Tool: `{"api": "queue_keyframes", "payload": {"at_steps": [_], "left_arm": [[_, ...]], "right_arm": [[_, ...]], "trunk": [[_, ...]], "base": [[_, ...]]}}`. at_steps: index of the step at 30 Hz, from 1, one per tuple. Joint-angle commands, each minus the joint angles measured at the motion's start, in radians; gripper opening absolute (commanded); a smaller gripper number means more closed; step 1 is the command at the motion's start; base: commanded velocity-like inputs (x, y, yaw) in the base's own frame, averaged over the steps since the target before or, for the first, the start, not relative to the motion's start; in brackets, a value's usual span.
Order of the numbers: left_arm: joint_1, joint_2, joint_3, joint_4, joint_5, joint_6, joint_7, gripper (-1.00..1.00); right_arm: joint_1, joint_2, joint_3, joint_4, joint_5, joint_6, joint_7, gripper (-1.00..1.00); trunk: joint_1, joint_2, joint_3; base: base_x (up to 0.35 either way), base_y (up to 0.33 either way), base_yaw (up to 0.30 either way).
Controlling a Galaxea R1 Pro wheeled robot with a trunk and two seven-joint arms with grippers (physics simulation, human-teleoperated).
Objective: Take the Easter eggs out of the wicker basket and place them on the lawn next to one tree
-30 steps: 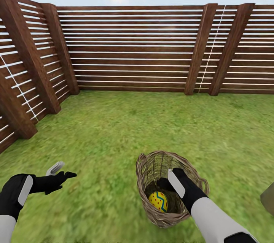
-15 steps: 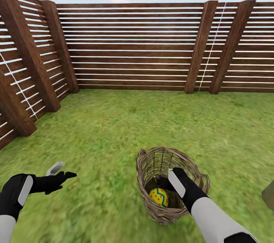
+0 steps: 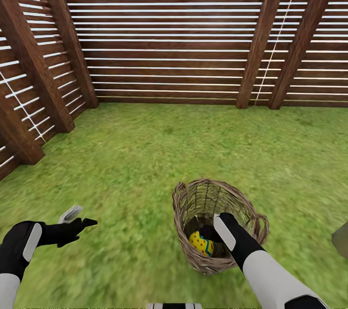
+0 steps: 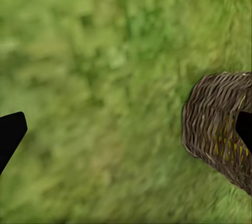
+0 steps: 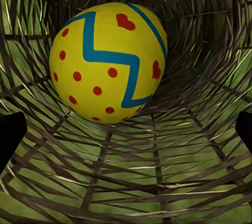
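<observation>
The brown wicker basket [image 3: 193, 202] stands on the lawn [image 3: 145, 154] just ahead of me. One yellow Easter egg [image 3: 200, 243] with red dots and a blue zigzag lies at its bottom. In the right wrist view that egg [image 5: 107, 61] rests on the weave just beyond the fingertips [image 5: 10, 137]. My right gripper [image 3: 211, 233] is down inside the basket, open, close above the egg and partly covering it. My left gripper [image 3: 77, 218] hovers open over bare grass to the basket's left. From the left wrist view the basket's side [image 4: 215, 124] is seen. No other egg is visible.
A dark slatted wooden fence [image 3: 169, 43] closes the garden ahead and on the left [image 3: 29, 81], forming a corner. A pale beige shape [image 3: 341, 240] is cut off at the right edge; I cannot tell what it is. Grass stretches between me and the fence.
The whole view has shifted forward and down, so the camera moved. The right gripper now sits deeper in the basket and covers part of the egg. The left arm holds its pose.
</observation>
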Motion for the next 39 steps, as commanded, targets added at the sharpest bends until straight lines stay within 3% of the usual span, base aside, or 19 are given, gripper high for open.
{"api": "queue_keyframes", "payload": {"at_steps": [1,12,39], "left_arm": [[-0.001,0.0,0.002,0.0,0.001,0.006,-0.002,1.0],[-0.001,0.0,0.004,0.0,0.001,0.006,-0.003,1.0],[-0.001,0.001,0.009,0.0,0.001,0.006,-0.003,1.0]], "right_arm": [[0.0,0.0,0.005,-0.001,-0.01,0.002,-0.01,1.0],[-0.001,0.0,0.006,-0.001,-0.01,0.0,-0.01,1.0],[0.001,0.003,0.011,-0.001,-0.01,-0.002,-0.01,1.0]], "trunk": [[0.0,0.0,-0.003],[0.0,0.0,-0.018],[0.0,0.0,-0.019]], "base": [[0.0,0.0,0.0],[0.056,0.0,0.0],[0.059,0.042,0.0]]}}
